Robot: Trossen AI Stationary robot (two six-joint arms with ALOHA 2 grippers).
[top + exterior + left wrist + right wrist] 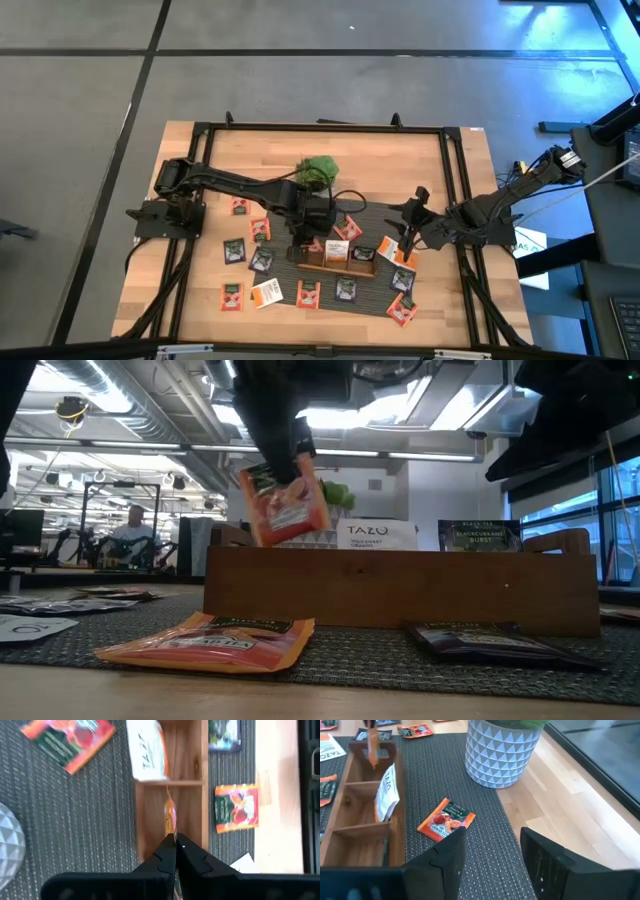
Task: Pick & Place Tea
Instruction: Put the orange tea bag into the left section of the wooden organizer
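Pinching an orange-red tea sachet (170, 817) edgewise, the left gripper's (175, 840) closed jaws hang over the wooden tray (195, 795)

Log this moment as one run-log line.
left end effector: shut on orange-red tea sachet, above wooden tray end compartment | right end effector: open, empty, over mat

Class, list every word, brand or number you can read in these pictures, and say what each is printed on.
"TAZO": white sachet standing in the tray, low view; the small lines under it are too blurred to read.
"BLACKCURRANT BURST", roughly: dark sachet in the tray; blurred, so uncertain.
"TAZ…", cut off: white sachet at the right wrist picture's edge.
Orange sachet in the left gripper: print unreadable.
"AHMAD TEA": orange-red sachet lying on the mat, right wrist picture.
Other sachets: too small or blurred.
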